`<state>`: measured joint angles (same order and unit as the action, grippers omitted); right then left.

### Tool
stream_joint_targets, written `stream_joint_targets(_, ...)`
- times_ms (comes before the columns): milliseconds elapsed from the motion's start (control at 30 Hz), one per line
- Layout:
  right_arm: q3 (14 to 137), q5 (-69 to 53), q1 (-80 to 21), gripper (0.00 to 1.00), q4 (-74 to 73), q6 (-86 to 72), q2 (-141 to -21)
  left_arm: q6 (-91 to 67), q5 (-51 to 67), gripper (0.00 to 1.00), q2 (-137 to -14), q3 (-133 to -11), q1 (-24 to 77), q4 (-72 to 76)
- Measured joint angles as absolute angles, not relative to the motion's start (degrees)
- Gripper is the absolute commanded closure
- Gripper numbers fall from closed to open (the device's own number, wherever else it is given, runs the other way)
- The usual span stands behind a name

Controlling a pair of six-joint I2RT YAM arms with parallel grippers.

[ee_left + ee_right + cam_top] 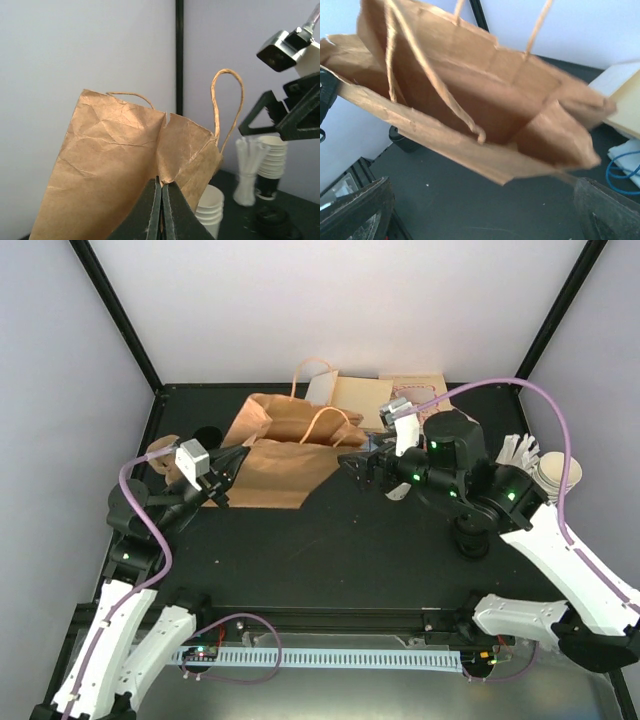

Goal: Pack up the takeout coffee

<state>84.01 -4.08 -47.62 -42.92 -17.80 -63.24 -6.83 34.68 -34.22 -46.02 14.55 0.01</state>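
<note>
Overhead, a creased brown paper bag (290, 455) is pinched by the left gripper (238, 458). Close up, its matte edge is clamped. Opposite, the right gripper (482, 210) is spread wide at its mouth; the coffee cup is on the table just beyond the left gripper.

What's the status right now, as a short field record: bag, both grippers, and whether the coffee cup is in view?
bag: brown paper bag, mouth open toward the right arm, handles loose
left: left gripper shut on a fold of the bag
right: right gripper open, empty, facing the bag's mouth
coffee: takeout coffee in view on the table just beyond the left gripper; no cup in the visible part of the bag's inside
nearby: stack of lidless cups at the table's right side
</note>
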Motion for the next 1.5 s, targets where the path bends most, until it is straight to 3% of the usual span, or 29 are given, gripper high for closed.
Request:
stream_joint_targets(267, 80.6, -3.7, -47.6, 0.00, -40.9, -25.8, -63.4, -2.7, 22.4, 0.98, -34.7, -40.0, 18.7, 6.4)
stream_joint_targets(633, 77.3, -3.8, -47.6, 0.02, -41.9, -36.1, -65.3, -3.1, 7.4, 0.98, -35.0, -30.8, 34.9, 8.1)
stream_joint_targets(900, 75.2, -4.2, -47.6, 0.16, -41.4, -48.2, -66.0, -2.7, -0.1, 0.99, -30.1, -28.4, 45.0, 8.1)
stream_joint_targets(1067, 75.3, -3.4, -47.6, 0.15, -41.2, -57.8, -66.2, -2.0, -2.0, 0.99, -29.3, -27.8, 47.4, 8.2)
stream_joint_targets(1400, 77.0, -2.2, -47.6, 0.22, -39.9, -68.9, -68.5, -0.8, -3.3, 0.99, -30.6, -27.5, 51.2, 8.2)
stream_joint_targets(1500, 77.0, -2.1, -47.6, 0.36, -38.9, -70.0, -68.6, -0.6, -3.3, 0.98, -30.9, -27.5, 52.2, 8.2)
